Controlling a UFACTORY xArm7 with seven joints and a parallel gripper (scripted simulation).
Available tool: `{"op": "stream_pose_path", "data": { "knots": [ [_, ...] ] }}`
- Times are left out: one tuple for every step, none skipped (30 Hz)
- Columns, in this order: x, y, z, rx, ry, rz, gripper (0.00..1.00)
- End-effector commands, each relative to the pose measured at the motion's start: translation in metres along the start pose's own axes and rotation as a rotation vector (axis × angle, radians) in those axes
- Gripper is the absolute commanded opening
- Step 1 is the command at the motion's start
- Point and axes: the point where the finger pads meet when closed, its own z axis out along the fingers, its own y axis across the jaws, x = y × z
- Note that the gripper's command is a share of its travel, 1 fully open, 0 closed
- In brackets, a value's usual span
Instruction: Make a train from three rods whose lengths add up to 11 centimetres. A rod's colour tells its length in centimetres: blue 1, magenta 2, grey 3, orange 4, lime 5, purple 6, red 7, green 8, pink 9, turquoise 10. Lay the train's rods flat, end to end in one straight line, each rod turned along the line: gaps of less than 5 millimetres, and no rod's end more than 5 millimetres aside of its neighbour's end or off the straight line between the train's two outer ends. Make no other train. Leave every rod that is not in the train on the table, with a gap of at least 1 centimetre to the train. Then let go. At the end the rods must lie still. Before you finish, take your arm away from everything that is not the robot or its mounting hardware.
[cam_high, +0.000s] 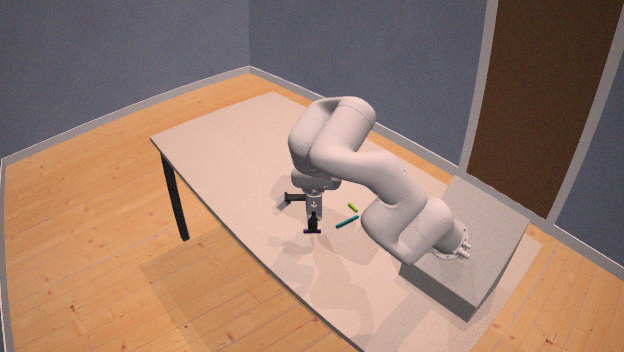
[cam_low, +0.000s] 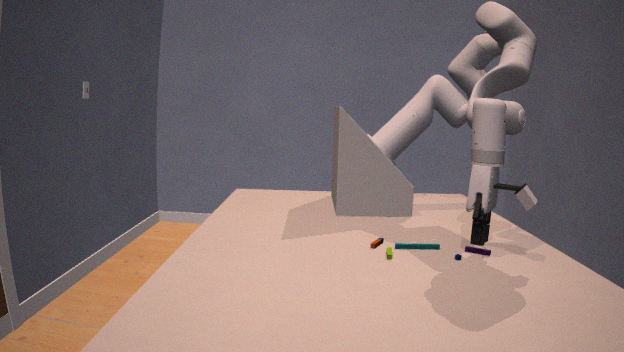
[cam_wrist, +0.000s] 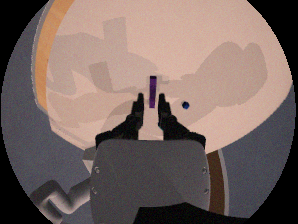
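A purple rod (cam_high: 306, 231) (cam_low: 477, 251) (cam_wrist: 153, 90) lies on the table. My gripper (cam_high: 313, 228) (cam_low: 480, 243) (cam_wrist: 151, 100) is partly open and empty, low above it, the rod running lengthwise between the two fingers in the wrist view. A small blue rod (cam_low: 458, 257) (cam_wrist: 185, 105) lies a little apart from the purple one. A turquoise rod (cam_high: 347, 222) (cam_low: 417, 246) lies nearer the arm's base. A lime rod (cam_high: 352, 207) (cam_low: 389, 253) lies near its end. An orange rod (cam_low: 376, 243) has a dark blue piece (cam_low: 382, 239) at its far end; both are hidden in the top view.
The grey wedge-shaped base (cam_high: 440, 282) (cam_low: 374, 195) stands on the table (cam_high: 215, 150) (cam_low: 240, 300) behind the rods. The arm hangs over part of the table in the top view. The table's long edge runs beyond the purple rod.
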Motion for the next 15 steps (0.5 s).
{"op": "stream_pose_path", "data": {
  "knots": [
    [0.0006, 0.0021, 0.0018, -0.005, 0.002, 0.001, 0.24],
    [0.0006, 0.0021, 0.0026, -0.005, 0.002, 0.001, 0.24],
    [0.0006, 0.0022, 0.0033, -0.005, 0.002, 0.001, 0.24],
    [0.0006, 0.0022, 0.0039, -0.005, 0.002, 0.001, 0.24],
    [0.0006, 0.0022, 0.0045, -0.005, 0.002, 0.001, 0.24],
    [0.0006, 0.0022, 0.005, -0.005, 0.002, 0.001, 0.24],
    [0.0006, 0.0022, 0.0054, -0.005, 0.002, 0.001, 0.24],
    [0.0006, 0.0022, 0.0057, -0.005, 0.002, 0.001, 0.24],
    [0.0006, 0.0022, 0.0059, -0.005, 0.002, 0.001, 0.24],
    [0.0006, 0.0022, 0.0061, -0.005, 0.002, 0.001, 0.24],
    [0.0005, 0.0022, 0.0063, -0.005, 0.002, 0.001, 0.24],
    [0.0005, 0.0022, 0.0063, -0.005, 0.002, 0.001, 0.24],
    [0.0005, 0.0022, 0.0064, -0.005, 0.002, 0.001, 0.24],
    [0.0005, 0.0022, 0.0064, -0.005, 0.002, 0.001, 0.24],
    [0.0005, 0.0022, 0.0064, -0.005, 0.002, 0.001, 0.24]
  ]
}}
